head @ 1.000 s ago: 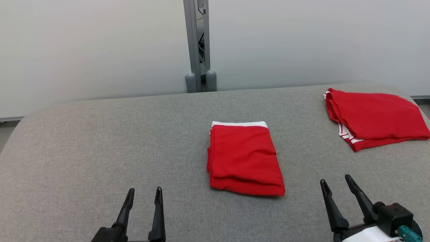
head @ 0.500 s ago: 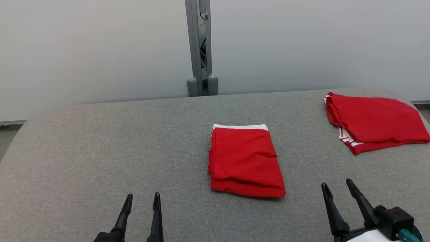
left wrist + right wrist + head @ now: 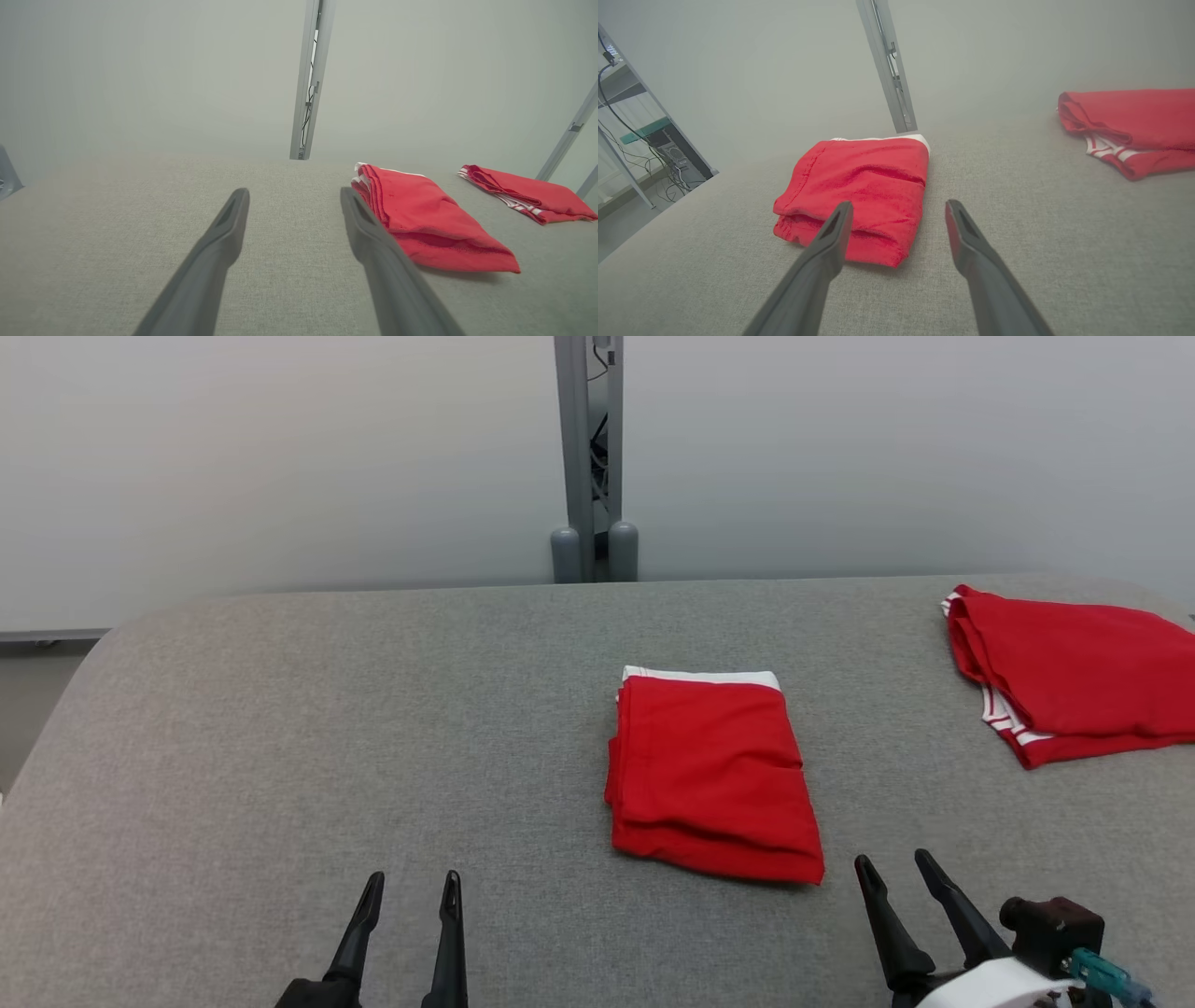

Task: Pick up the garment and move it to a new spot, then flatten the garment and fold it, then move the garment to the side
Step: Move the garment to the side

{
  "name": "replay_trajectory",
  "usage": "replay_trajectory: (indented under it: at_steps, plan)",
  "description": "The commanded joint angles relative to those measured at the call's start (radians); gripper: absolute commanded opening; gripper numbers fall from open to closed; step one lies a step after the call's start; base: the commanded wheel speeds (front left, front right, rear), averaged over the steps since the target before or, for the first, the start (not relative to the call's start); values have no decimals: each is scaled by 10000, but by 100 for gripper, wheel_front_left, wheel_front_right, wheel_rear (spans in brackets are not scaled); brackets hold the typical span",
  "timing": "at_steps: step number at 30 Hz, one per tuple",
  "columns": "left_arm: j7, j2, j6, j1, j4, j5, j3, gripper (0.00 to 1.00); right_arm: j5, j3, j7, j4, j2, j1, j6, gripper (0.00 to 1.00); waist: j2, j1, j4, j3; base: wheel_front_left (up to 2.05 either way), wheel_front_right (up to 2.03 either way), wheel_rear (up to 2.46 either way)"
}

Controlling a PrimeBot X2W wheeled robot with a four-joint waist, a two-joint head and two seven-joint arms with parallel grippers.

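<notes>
A red garment [image 3: 714,775], folded into a neat rectangle with a white band along its far edge, is seen lying flat on the grey padded table [image 3: 280,728]. It is placed just ahead of the right gripper [image 3: 890,857], to the left of its fingertips, and is touched by nothing; in the right wrist view its near corner is partly hidden behind one finger [image 3: 826,242]. From the left gripper [image 3: 414,875] it is found ahead and to the right, apart from the fingers. Both pairs of fingers are held wide apart, with nothing between them. A second red garment [image 3: 1074,681], white-striped at its hem, is laid farther ahead and to the right of the right fingers, near the table's edge. Beyond the table, a grey metal post [image 3: 588,448] is set against a pale wall [image 3: 233,457].
</notes>
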State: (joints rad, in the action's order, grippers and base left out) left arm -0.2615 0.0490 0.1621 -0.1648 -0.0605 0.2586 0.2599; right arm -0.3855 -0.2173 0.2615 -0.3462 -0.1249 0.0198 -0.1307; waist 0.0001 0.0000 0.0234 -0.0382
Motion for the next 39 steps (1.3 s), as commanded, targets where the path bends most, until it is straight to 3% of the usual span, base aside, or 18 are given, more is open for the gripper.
replay_trajectory:
  at_steps: [1,6,11,21,33,34,36,37,39]
  plan:
    - [-44,38,-43,133,-12,-44,44,100,-834,-355,-24,-525,-110,437,1,100,-1,0,284,168,0,0,0]
    - [-44,38,-44,377,73,42,216,100,-2920,-850,-405,-1542,-333,1590,0,100,-1,0,814,583,0,0,0]
    - [-44,41,18,620,163,52,404,100,-4131,-1142,-684,-2608,-704,2811,0,100,-1,0,1305,1149,0,0,0]
    - [-46,38,75,1171,129,52,774,100,-5008,-1855,-675,-4455,-1244,4430,0,100,-1,0,1901,1790,0,0,0]
    - [-46,38,142,1524,31,90,1045,100,-5995,-2745,-797,-5882,-1174,5297,0,100,-1,0,2189,2216,0,0,0]
    - [-46,38,145,1547,22,88,1054,100,-6053,-2868,-808,-5900,-1150,5300,-2,79,-1,0,2204,2232,0,0,0]
    - [-44,38,160,1563,2,90,1059,100,-6099,-3104,-705,-5891,-1176,5308,-2,14,-1,0,2216,2244,0,0,0]
    - [-46,38,167,1556,-8,93,1055,100,-6067,-3198,-602,-5912,-1232,5322,-2,0,-1,0,2214,2235,0,0,0]
    - [-46,38,169,1522,-44,88,1041,100,-6034,-3366,-396,-5937,-1289,5327,0,0,-1,0,2182,2191,0,0,0]
